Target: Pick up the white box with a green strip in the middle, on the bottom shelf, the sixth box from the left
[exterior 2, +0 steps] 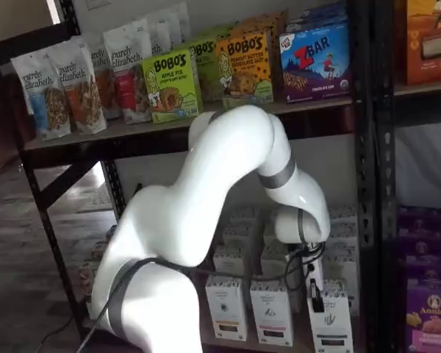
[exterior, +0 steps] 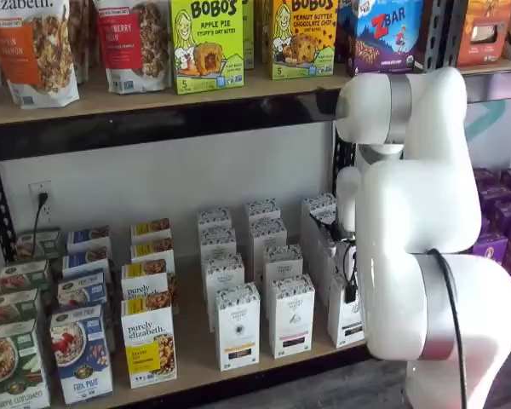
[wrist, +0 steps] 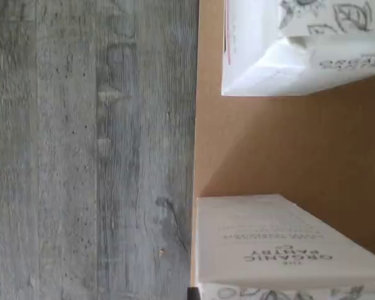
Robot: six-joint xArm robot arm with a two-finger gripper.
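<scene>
So the gripper [exterior 2: 316,294] hangs right over the white box [exterior 2: 331,323] at the front of the bottom shelf [exterior: 196,341]; can't tell if its fingers are apart or closed.

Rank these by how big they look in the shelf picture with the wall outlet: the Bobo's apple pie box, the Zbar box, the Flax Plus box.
1. Zbar box and Bobo's apple pie box: look alike, both cut off by the top edge.
2. Flax Plus box: smaller, and farther from the camera.
</scene>
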